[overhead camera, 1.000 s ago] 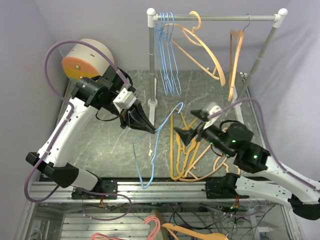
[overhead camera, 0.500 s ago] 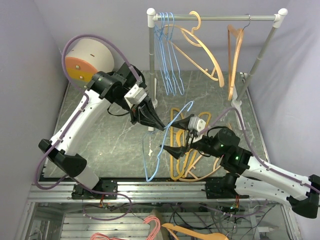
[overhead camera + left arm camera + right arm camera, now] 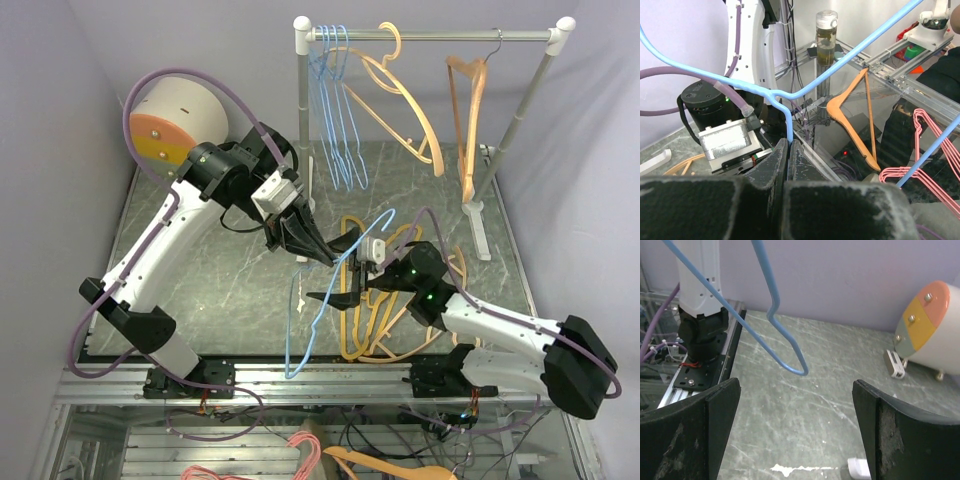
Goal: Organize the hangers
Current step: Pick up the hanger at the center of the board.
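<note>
At the centre of the frame a blue hanger (image 3: 788,122) is held pinched in the left gripper (image 3: 789,152). The right gripper (image 3: 795,386) is spread wide, and the hanger's bend is seen between its fingers.

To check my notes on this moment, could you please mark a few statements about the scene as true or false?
1. The left hand is shut on a light-blue wire hanger. True.
2. The right hand is shut on that hanger too. False: it is wide open.
3. On the rail, blue wire hangers hang at the left end. True.
4. Nothing orange lies on the table. False: several orange hangers lie there.
</note>
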Robot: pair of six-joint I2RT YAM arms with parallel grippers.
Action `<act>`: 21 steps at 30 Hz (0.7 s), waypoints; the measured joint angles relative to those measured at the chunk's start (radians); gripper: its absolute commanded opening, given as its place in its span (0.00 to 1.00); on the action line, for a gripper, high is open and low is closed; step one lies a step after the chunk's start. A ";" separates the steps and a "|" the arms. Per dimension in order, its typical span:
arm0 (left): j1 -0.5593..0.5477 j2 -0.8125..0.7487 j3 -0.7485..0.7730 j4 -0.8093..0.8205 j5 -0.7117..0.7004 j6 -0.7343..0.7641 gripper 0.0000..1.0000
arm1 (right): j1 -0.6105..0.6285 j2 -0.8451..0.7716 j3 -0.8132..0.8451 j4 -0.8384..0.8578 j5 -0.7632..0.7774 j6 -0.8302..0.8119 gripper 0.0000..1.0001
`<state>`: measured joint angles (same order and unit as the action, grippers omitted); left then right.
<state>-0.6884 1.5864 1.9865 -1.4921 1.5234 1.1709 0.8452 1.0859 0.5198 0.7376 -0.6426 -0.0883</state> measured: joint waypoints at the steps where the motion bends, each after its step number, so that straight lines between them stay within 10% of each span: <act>1: 0.000 0.000 -0.001 0.000 0.000 0.000 0.07 | -0.009 0.018 0.003 0.034 -0.029 0.005 0.94; 10: -0.004 0.001 -0.012 -0.001 0.000 -0.001 0.07 | -0.040 0.124 0.156 0.076 -0.303 0.021 0.88; 21: -0.021 0.032 -0.012 -0.001 0.000 -0.002 0.07 | -0.041 0.285 0.201 0.138 -0.474 0.080 0.54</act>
<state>-0.7090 1.6188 1.9747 -1.4933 1.5238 1.1690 0.8043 1.3712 0.7204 0.8757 -1.1168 -0.0082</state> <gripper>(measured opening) 0.072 0.553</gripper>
